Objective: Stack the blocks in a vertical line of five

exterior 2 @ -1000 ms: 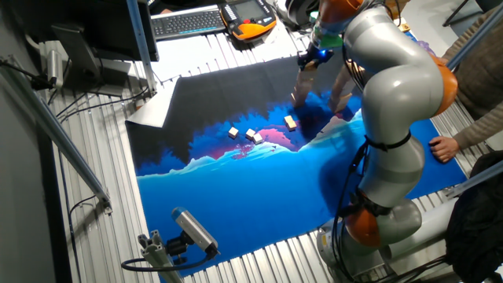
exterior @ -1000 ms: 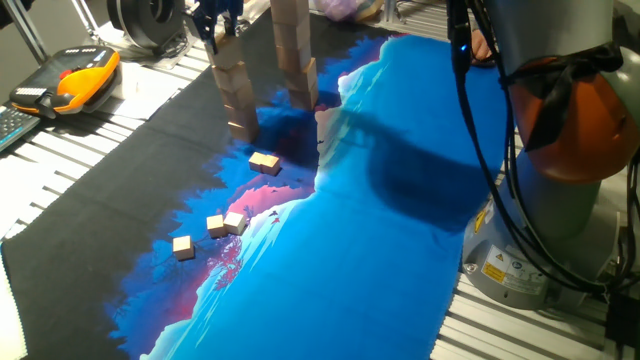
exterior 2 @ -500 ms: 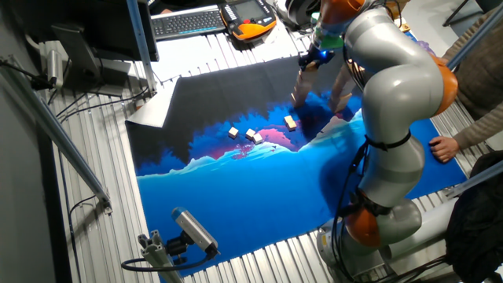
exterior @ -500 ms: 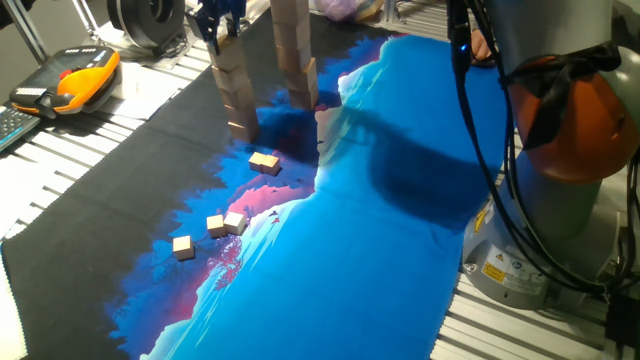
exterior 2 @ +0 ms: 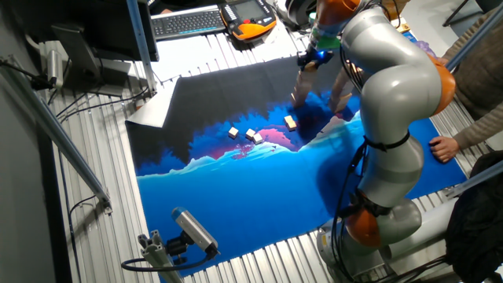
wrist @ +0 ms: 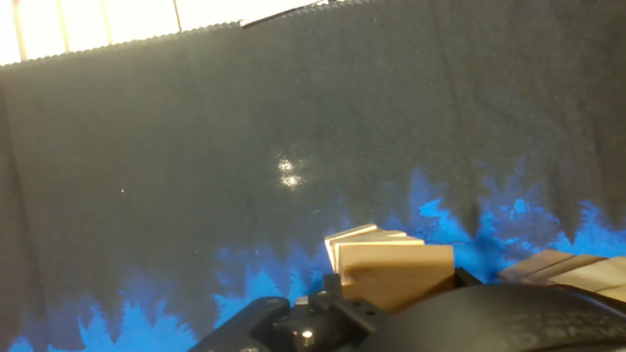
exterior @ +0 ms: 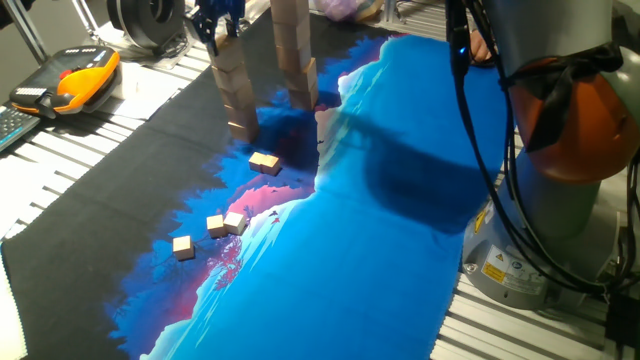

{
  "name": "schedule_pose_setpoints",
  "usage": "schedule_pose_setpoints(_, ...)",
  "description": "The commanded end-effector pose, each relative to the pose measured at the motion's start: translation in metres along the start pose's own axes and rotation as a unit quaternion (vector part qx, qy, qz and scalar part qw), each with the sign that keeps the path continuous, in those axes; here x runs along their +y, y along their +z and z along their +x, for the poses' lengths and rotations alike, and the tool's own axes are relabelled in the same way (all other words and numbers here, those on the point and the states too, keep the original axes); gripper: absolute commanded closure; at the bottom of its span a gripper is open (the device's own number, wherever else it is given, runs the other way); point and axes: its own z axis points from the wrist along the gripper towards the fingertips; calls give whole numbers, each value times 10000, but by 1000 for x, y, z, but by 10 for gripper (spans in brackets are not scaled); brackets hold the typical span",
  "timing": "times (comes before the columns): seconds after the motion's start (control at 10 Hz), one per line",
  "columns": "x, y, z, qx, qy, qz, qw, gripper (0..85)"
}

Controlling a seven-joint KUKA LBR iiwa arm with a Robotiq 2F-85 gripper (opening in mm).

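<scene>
Where your gripper (exterior: 218,22) sits at the top of the nearer stack (exterior: 233,90), its dark fingers stand on either side of the uppermost block, but you cannot tell from either fixed view whether they press on it or stand just clear. In the hand view the top block (wrist: 393,269) fills the space right under the hand, with the edges of lower blocks showing a little offset behind it; the fingertips show there on either side of the top block.

That stack rises as an upright column from the black part of the mat (exterior: 150,180), its long axis vertical, leaning slightly if at all. A second column (exterior: 294,55) stands just beside it, running up past the top of the picture. In the hand view its blocks (wrist: 562,271) show at the lower right.

You also have five loose blocks lying flat on the mat: a touching pair near the foot of the stacks, another touching pair (exterior: 226,223) further along, and a single one (exterior: 183,246) a little beyond those. In the other fixed view the gripper (exterior 2: 311,59) hangs over the stacks.
</scene>
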Motion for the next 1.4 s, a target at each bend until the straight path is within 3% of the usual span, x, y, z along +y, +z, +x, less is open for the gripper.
schedule_pose_setpoints(0.0,0,0,0,4,7,23,10000,170)
schedule_pose_setpoints(0.4,-1,-5,-1,55,37,42,10000,170)
schedule_pose_setpoints(0.7,11,-33,0,247,165,-8,9996,170)
schedule_pose_setpoints(0.9,27,-51,10,302,218,29,9993,170)
schedule_pose_setpoints(1.1,40,-64,22,341,137,-43,9993,510)
schedule_pose_setpoints(1.3,44,-68,29,474,-97,-173,9987,850)
